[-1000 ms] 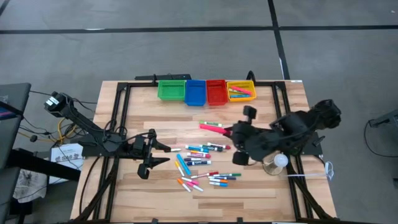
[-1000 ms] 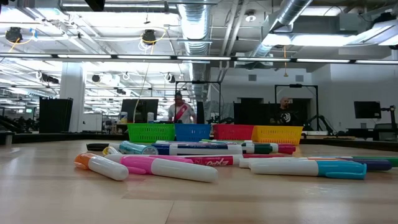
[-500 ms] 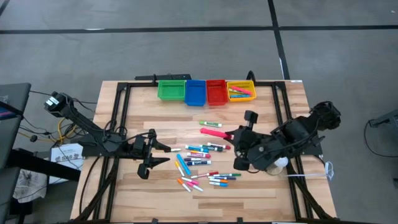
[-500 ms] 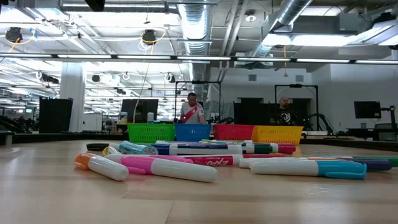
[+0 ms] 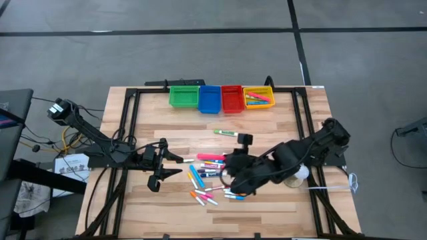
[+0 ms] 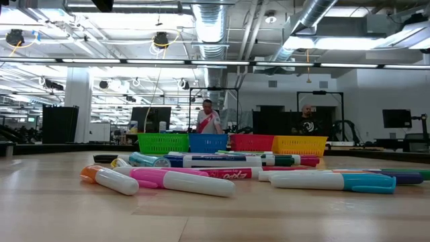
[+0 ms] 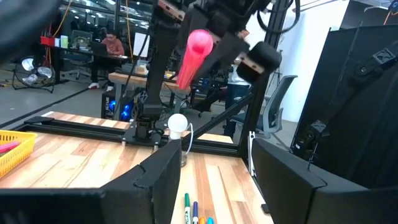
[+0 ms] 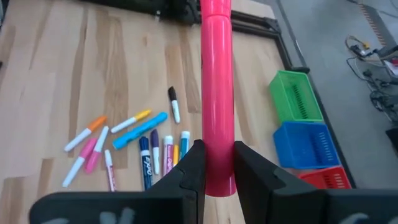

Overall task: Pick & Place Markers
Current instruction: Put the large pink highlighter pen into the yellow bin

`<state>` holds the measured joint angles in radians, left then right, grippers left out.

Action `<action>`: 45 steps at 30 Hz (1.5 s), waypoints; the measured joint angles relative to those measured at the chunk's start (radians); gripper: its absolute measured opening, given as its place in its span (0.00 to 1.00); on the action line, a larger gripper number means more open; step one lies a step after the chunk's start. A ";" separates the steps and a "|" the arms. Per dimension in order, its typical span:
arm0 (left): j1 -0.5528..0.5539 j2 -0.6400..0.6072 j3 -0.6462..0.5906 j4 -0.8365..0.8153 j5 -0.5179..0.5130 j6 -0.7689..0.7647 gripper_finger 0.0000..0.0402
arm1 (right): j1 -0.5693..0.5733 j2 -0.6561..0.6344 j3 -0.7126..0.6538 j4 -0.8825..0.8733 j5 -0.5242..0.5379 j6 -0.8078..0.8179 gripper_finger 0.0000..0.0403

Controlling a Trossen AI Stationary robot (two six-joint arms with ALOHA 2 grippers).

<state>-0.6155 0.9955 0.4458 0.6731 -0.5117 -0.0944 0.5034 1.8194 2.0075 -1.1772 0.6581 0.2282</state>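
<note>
R hand gripping 1 pink marker, L hand wide, 4 bins

We see a pale wood-plank table with a soft satin sheen, framed by matt black metal rails. The markers look like smooth glossy plastic, the pink marker especially. The bins are ribbed, slotted plastic.

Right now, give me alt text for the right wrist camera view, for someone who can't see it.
The right gripper is shut on a pink marker above the wooden table. Loose markers lie scattered below, with a green bin and a blue bin nearby.
</note>
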 joint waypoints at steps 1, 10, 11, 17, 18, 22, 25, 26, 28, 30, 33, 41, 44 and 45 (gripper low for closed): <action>0.000 0.000 0.000 0.000 0.000 0.000 0.49 | -0.004 0.003 0.000 -0.001 0.000 -0.001 0.14; 0.000 -0.011 -0.001 0.000 0.000 0.000 0.49 | -0.062 -0.018 0.000 -0.046 0.005 0.000 0.14; 0.001 -0.019 -0.001 0.000 -0.001 0.000 0.49 | -0.076 -0.019 0.000 -0.070 0.007 0.003 0.14; 0.007 -0.109 -0.001 -0.102 -0.010 0.036 0.49 | -0.161 -0.019 0.000 -0.238 0.019 0.034 0.14; 0.014 -0.129 -0.001 -0.138 -0.010 0.034 0.49 | -0.177 -0.019 0.000 -0.263 0.019 0.034 0.14; 0.054 -0.199 -0.001 -0.245 -0.011 0.003 0.49 | -0.250 -0.020 0.000 -0.348 0.017 0.012 0.14; 0.100 -0.214 -0.001 -0.249 -0.012 -0.014 0.49 | -0.320 -0.042 -0.022 -0.347 -0.016 -0.080 0.14; 0.117 -0.215 -0.001 -0.249 -0.012 -0.014 0.49 | -0.347 -0.059 -0.042 -0.334 -0.036 -0.123 0.14; 0.155 -0.210 -0.001 -0.248 -0.011 -0.014 0.49 | -0.407 -0.100 -0.093 -0.286 -0.092 -0.205 0.14; 0.191 -0.201 -0.001 -0.253 -0.012 -0.019 0.49 | -0.482 -0.155 -0.166 -0.224 -0.155 -0.284 0.14; 0.238 -0.187 -0.001 -0.251 -0.012 -0.036 0.49 | -0.616 -0.250 -0.297 -0.119 -0.239 -0.389 0.14; 0.340 -0.159 -0.001 -0.249 -0.011 -0.095 0.49 | -1.004 -0.445 -0.628 0.151 -0.448 -0.499 0.14; 0.368 -0.152 -0.001 -0.249 -0.012 -0.098 0.49 | -1.111 -0.455 -0.696 0.187 -0.458 -0.512 0.14; 0.377 -0.149 -0.001 -0.246 -0.012 -0.098 0.49 | -1.140 -0.451 -0.714 0.196 -0.461 -0.521 0.14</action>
<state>-0.2389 0.8463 0.4450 0.4270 -0.5234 -0.1921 -0.6361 1.3685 1.2937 -0.9814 0.1967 -0.2932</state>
